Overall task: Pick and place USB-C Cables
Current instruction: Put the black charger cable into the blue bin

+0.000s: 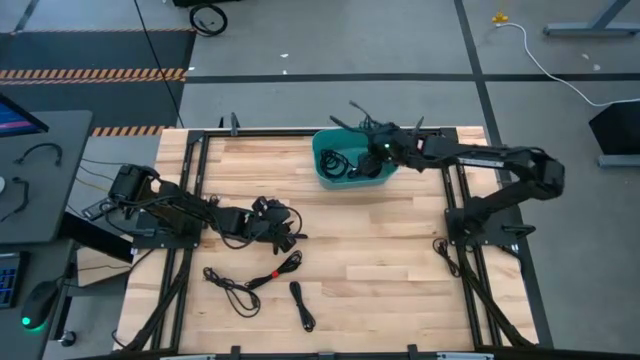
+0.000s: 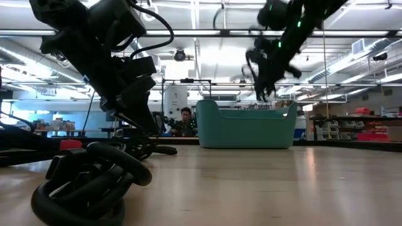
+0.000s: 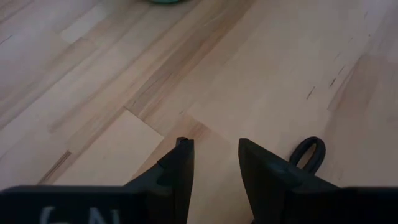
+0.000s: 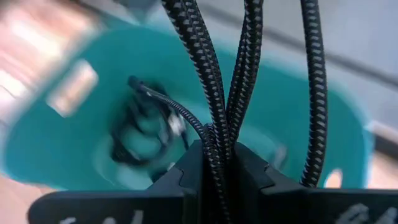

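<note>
The right gripper [image 1: 378,150] hung over the teal bin [image 1: 325,172], which sat at the far edge of the wooden table [image 1: 400,260]. Its two fingers were pinched tight on a black braided cable [image 4: 214,118], and the strands of that cable stuck up past the fingers. In the low view the right gripper [image 2: 267,75] was a little above the bin [image 2: 245,129], with the cable hanging down toward it. More black cable [image 4: 140,134] already lay in the bottom of the bin [image 4: 286,118]. The left gripper [image 1: 285,228] was low over the table, on the near left side of the bin. Its fingers [image 3: 183,168] were apart with only bare wood between them, so it held nothing. A small loop of cable [image 3: 308,152] lay just beside one finger. A bunch of cables [image 1: 268,215] was piled by the left gripper. Nearer the front of the table than the bin lay a cable with a red tie [image 1: 255,280] and a short cable [image 1: 302,305]. A coil of black cable [image 2: 88,182] sat close to the low camera. A person [image 2: 185,122] showed far behind the bin.
</note>
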`<state>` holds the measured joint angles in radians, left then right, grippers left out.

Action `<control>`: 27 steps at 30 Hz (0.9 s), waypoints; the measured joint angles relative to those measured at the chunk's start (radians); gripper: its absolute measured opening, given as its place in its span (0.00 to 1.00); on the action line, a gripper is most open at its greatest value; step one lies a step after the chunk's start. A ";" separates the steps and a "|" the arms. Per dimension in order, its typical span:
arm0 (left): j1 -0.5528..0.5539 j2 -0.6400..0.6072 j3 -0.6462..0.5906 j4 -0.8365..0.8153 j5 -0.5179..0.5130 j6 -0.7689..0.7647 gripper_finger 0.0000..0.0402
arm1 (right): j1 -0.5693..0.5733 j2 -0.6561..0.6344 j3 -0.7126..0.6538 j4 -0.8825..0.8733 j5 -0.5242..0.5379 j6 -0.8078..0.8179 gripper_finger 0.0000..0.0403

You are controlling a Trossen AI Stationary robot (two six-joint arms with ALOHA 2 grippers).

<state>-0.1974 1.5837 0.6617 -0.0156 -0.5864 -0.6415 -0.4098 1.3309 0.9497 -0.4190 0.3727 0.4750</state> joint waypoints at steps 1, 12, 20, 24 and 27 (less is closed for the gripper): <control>0.000 0.000 0.000 0.001 0.000 0.000 0.33 | -0.017 0.025 -0.012 -0.004 -0.017 0.000 0.13; 0.000 0.000 0.000 0.006 0.000 0.000 0.33 | -0.118 0.204 -0.045 0.000 -0.111 0.048 0.14; 0.000 0.000 0.000 0.005 0.001 0.000 0.33 | -0.132 0.276 -0.037 0.001 -0.138 0.030 0.31; 0.000 0.000 0.000 0.004 0.020 0.001 0.33 | -0.130 0.237 -0.020 -0.047 -0.172 0.017 0.43; 0.000 0.000 0.000 0.003 0.034 0.001 0.33 | -0.125 0.166 0.002 -0.046 -0.179 0.004 0.52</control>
<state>-0.1974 1.5837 0.6614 -0.0126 -0.5521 -0.6407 -0.5352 1.4968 0.9516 -0.4648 0.1935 0.4787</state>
